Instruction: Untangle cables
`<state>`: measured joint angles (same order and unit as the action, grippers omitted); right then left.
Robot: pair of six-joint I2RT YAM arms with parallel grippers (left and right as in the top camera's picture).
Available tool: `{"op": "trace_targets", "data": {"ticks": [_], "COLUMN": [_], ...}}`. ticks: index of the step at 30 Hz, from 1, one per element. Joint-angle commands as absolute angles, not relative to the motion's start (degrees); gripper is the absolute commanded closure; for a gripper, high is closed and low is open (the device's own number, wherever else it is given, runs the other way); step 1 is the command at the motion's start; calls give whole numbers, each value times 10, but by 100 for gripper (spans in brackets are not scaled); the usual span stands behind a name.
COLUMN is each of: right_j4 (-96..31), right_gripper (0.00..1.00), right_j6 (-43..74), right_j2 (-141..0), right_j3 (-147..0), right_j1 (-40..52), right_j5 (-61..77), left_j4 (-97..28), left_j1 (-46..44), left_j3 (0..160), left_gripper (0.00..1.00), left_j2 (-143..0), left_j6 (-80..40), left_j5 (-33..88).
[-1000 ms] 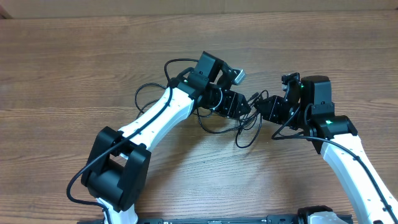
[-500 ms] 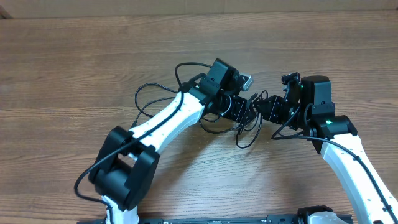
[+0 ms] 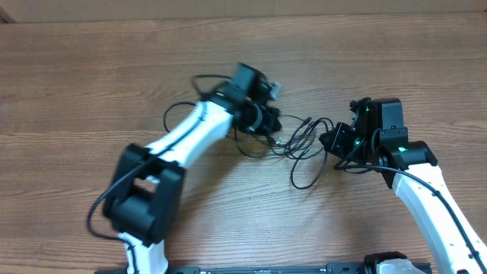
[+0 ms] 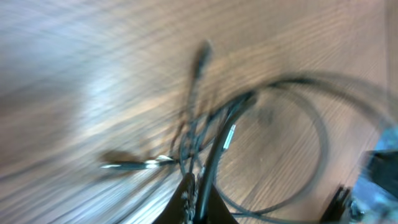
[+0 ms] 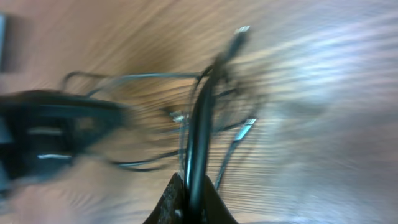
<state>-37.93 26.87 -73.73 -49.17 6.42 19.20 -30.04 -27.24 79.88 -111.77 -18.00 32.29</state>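
Observation:
The cables [image 3: 300,138] are thin black cords, bunched in a tangle on the wood between my two grippers. One loop trails toward me [image 3: 308,176], another lies behind the left arm [image 3: 176,114]. My left gripper [image 3: 272,129] is shut on a black cable [image 4: 214,155] that runs up between its fingers. A dark plug [image 4: 202,53] and a silver-tipped plug [image 4: 134,165] lie beyond it. My right gripper [image 3: 325,139] is shut on a thicker-looking black cable [image 5: 199,118] that leads into the tangle. Both wrist views are blurred by motion.
Wooden table [image 3: 91,68] all round. The left gripper's black body [image 5: 50,134] fills the left of the right wrist view; the right gripper [image 4: 373,180] shows at the lower right of the left wrist view. Arm wiring hangs by the right wrist [image 3: 358,164].
My left gripper closed on a cable and drew back to the left, away from the right gripper. The tangle now stretches out between the two. The right gripper stayed shut and barely shifted.

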Motion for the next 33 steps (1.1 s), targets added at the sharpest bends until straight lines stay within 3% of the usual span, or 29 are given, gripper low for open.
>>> {"op": "trace_targets", "data": {"ticks": [1, 13, 30, 33], "right_j4": [-405, -413, -417, -412], "right_gripper": [96, 96, 96, 96], "right_j6": [305, 318, 317, 313], "right_j2": [-737, -737, -737, -737], "right_j3": [-509, -509, -509, -509], "right_j1": [64, 64, 64, 64], "right_j5": [74, 50, 42, 71], "left_j4": [-323, -326, -347, -380], "left_j1": [-192, 4, 130, 112], "left_j3": [809, 809, 808, 808], "left_gripper": [96, 96, 92, 83], "left_j2": [-1025, -930, -929, -929], "left_j6": [-163, -163, -200, -187], "left_j5": [329, 477, 403, 402]}}
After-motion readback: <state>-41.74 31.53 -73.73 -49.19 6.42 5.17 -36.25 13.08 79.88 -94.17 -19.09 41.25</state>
